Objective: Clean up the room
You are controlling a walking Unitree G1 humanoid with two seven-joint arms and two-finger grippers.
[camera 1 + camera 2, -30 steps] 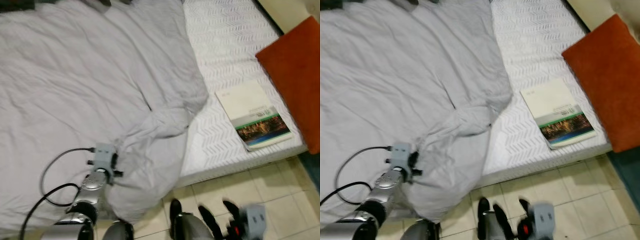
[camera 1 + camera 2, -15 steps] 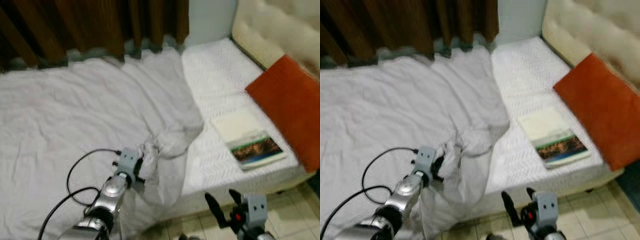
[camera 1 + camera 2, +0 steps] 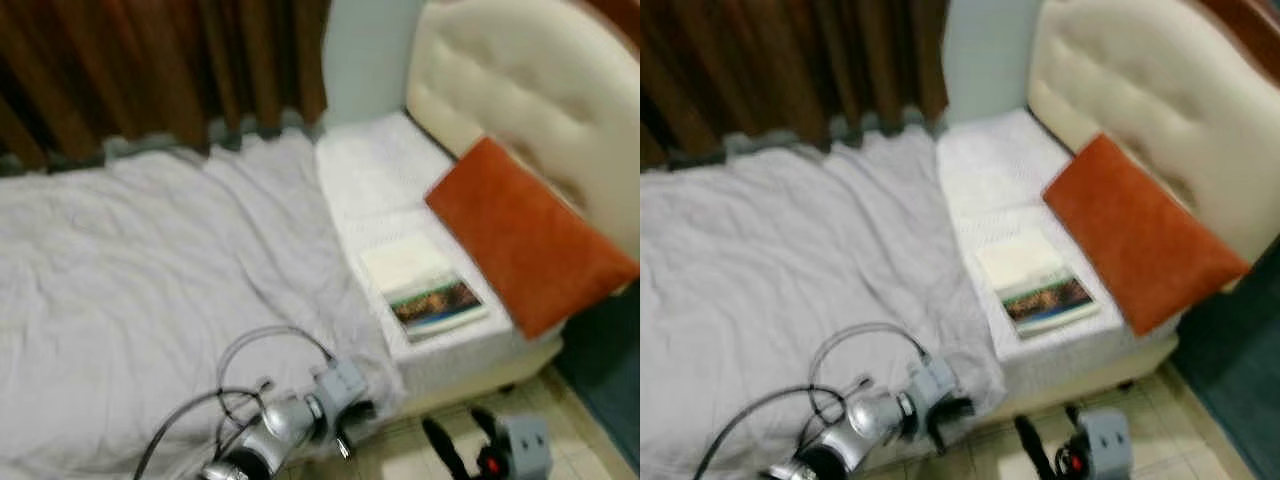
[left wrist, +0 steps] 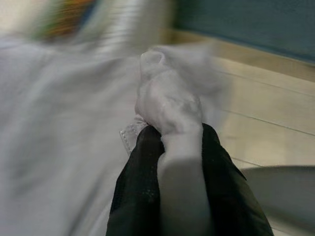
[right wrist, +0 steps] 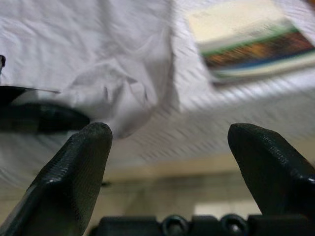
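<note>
The grey blanket point(image 3: 150, 300) covers the left and middle part of the bed and fills most of the left half of the frame in the eye views. Its corner hangs at the lower centre, over the edge of the mattress point(image 3: 375, 180). The left gripper point(image 4: 170, 142) is closed on this corner; in the left wrist view a bunch of cloth is pressed between the two black fingers point(image 4: 135, 187). In the eye views this gripper point(image 3: 350, 425) is at the bottom centre, just beside the bed edge.

The right gripper point(image 3: 465, 450) is at the lower right, above the tiled floor point(image 3: 590, 440), and its fingers point(image 5: 74, 172) are spread wide with nothing between them.

A book point(image 3: 425, 290) lies on the bare white mattress (right of the blanket), near an orange pillow point(image 3: 525, 235) that leans against the cream headboard point(image 3: 520, 90). Dark brown curtains point(image 3: 150, 70) hang at the upper left.
</note>
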